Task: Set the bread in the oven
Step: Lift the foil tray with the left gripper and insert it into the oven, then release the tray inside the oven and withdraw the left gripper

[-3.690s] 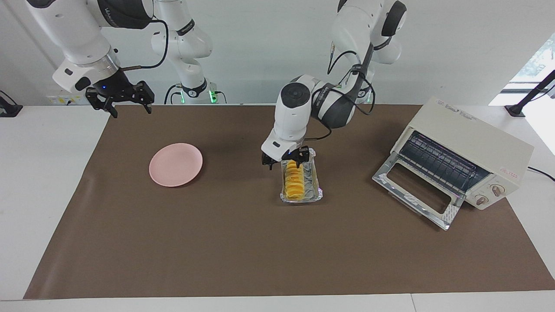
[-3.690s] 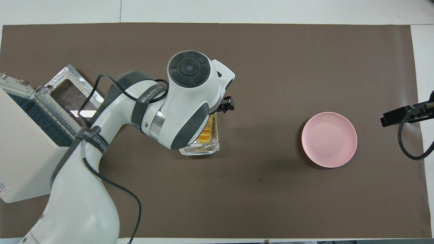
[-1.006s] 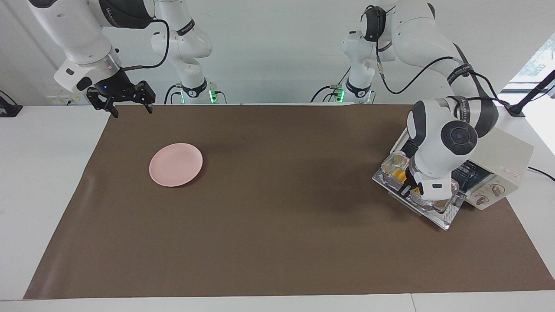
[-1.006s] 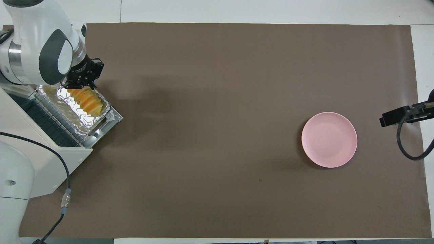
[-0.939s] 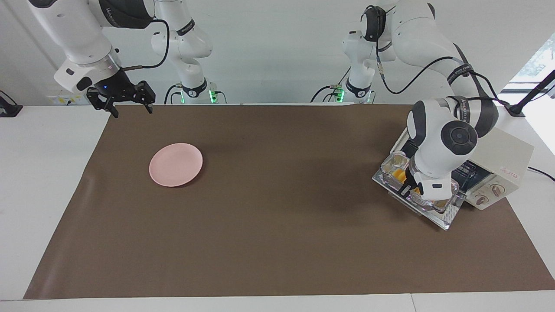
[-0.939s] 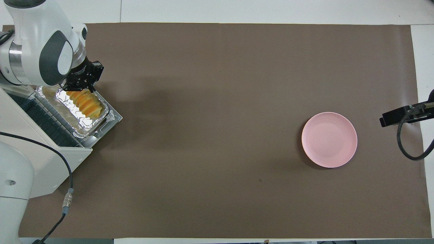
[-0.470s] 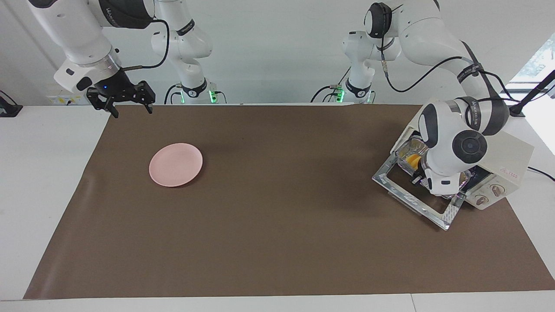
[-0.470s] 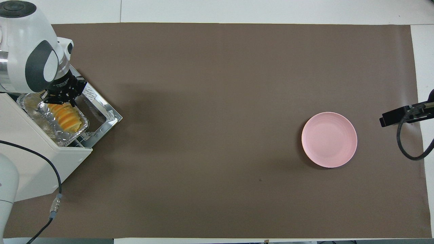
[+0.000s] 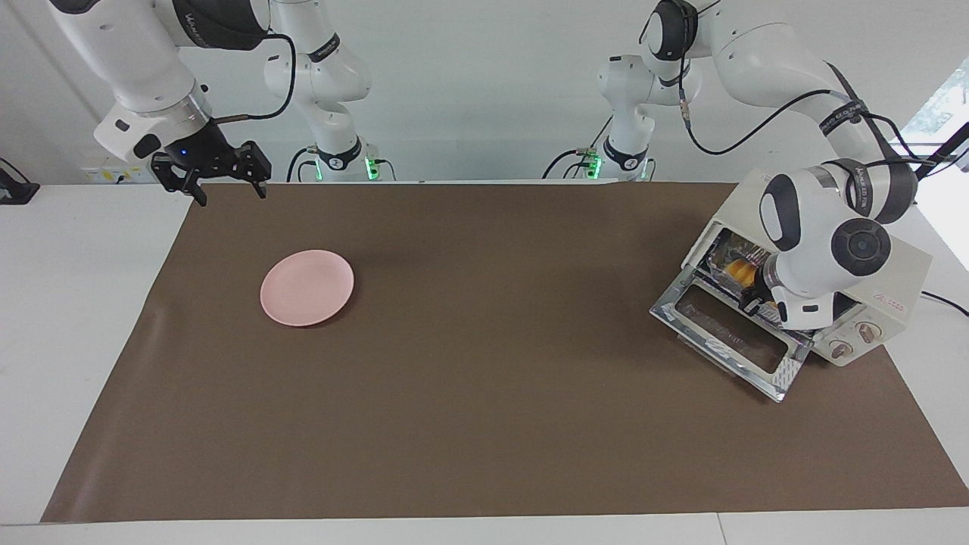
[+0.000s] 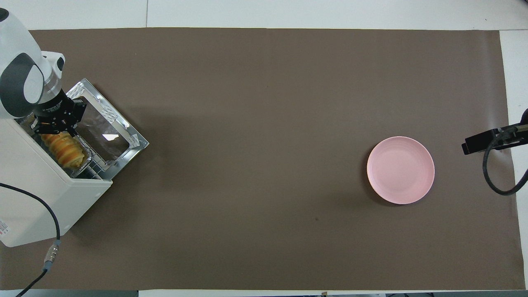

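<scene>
The cream-white oven stands at the left arm's end of the table with its glass door dropped open. The yellow-orange bread lies in a crinkled foil tray and sits inside the oven's mouth on the wire rack. In the overhead view the bread and the foil tray show just under the oven's top edge. My left gripper is at the oven's mouth, over the door, shut on the tray's end; it also shows in the overhead view. My right gripper is open and empty.
A round pink plate lies on the brown mat toward the right arm's end; it also shows in the overhead view. The right arm waits above the mat's corner near its base. The oven's open door juts out over the mat.
My left gripper has carried the tray with the bread from the table's middle to the open door, then slid it in through the oven's mouth. The right arm has not moved.
</scene>
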Available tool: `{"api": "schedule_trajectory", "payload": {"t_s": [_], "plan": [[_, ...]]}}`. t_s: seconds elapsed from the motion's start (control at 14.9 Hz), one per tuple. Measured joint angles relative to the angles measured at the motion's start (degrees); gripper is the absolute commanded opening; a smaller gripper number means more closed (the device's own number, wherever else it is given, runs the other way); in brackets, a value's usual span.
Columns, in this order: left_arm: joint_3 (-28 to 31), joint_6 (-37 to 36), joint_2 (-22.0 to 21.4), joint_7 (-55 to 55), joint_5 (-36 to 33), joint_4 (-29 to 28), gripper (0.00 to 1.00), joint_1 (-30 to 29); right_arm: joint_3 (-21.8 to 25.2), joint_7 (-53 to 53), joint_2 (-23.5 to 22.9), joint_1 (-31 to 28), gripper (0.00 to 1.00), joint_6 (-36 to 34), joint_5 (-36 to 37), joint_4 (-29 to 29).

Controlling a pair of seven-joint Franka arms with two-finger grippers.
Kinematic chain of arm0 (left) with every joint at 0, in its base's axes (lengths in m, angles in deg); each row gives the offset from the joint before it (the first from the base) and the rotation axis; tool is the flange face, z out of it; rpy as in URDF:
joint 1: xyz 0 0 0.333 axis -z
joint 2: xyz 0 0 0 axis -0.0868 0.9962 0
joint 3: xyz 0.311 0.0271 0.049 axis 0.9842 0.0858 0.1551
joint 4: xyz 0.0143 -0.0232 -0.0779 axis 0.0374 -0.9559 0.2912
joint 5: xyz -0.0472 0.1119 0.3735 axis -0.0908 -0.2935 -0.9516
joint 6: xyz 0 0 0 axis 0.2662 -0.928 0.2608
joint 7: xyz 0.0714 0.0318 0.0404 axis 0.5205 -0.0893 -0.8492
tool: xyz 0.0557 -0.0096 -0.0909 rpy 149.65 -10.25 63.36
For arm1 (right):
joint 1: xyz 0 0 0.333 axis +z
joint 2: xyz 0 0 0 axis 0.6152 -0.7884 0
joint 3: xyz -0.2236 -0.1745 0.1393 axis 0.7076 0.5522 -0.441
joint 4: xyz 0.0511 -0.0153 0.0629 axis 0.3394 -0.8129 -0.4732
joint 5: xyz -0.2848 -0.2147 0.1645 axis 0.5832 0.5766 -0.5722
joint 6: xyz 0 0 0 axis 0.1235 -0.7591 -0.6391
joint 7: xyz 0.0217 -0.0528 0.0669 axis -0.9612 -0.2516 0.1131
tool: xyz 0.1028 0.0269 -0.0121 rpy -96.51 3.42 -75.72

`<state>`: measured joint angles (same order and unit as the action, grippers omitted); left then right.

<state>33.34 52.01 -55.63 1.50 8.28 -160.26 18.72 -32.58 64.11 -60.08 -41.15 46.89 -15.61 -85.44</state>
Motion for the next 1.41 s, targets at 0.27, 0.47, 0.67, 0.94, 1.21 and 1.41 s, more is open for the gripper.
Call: {"api": "schedule_trajectory", "payload": {"t_s": [0.27, 0.47, 0.67, 0.94, 1.21, 1.41], "plan": [[0.2, 1.1, -0.1, 0.0, 0.0, -1.2, 0.0, 0.0, 0.0, 0.0, 0.0, 0.0, 1.0, 0.0, 0.0, 0.0], [0.2, 2.2, -0.2, 0.0, 0.0, -1.6, 0.01, 0.0, 0.0, 0.0, 0.0, 0.0, 1.0, 0.0, 0.0, 0.0], [0.4, 3.0, -0.6, 0.0, -0.1, -1.9, 1.0, -0.2, 0.0, 0.0, 0.0, 0.0, 1.0, 0.0, 0.0, 0.0], [0.4, 3.6, -0.8, 0.2, -0.2, -2.0, 1.0, -0.9, 0.0, 0.0, 0.0, 0.0, 1.0, 0.0, 0.0, 0.0], [0.2, 5.6, -1.2, 1.0, -0.2, -1.7, 1.0, -0.6, 0.0, 0.0, 0.0, 0.0, 1.0, 0.0, 0.0, 0.0], [-0.1, 5.8, -1.9, 3.3, -0.2, -0.4, 1.0, -0.3, 0.0, 0.0, 0.0, 0.0, 1.0, 0.0, 0.0, 0.0]]}}
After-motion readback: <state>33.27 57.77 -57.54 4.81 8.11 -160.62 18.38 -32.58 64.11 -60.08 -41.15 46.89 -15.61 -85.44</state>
